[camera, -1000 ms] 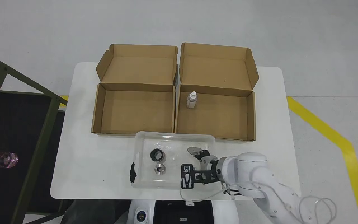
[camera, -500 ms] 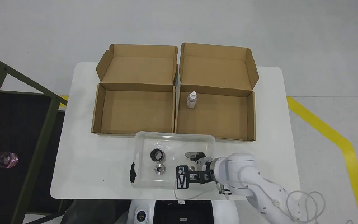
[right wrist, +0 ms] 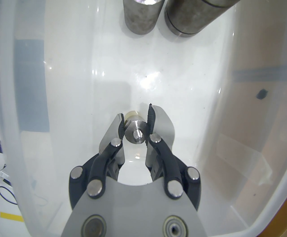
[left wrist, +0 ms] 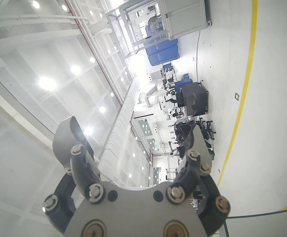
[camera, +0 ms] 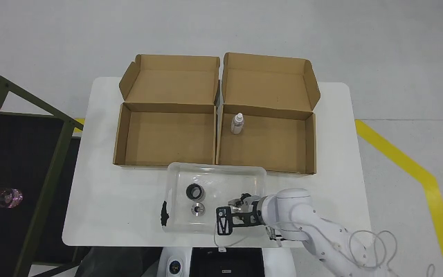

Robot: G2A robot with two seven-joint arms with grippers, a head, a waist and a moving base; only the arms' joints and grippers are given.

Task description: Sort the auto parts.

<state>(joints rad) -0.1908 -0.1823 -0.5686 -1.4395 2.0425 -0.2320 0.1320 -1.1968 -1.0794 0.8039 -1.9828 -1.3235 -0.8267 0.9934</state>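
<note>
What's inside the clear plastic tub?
Two round metal parts sit side by side. The right gripper is in there too, shut on a small metal piece with a pale tip. Its fingers hide that piece's sides.

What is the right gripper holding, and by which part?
The right gripper is shut on a small metal part with a pale tip, pinching its round metal body, inside the clear bin. The left gripper holds nothing.

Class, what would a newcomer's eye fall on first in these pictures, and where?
The right claw, down inside the clear tray, is clamped on a small metal part. Behind the tray sit a left cardboard box and a right cardboard box, the latter holding a lone white bottle.
</note>
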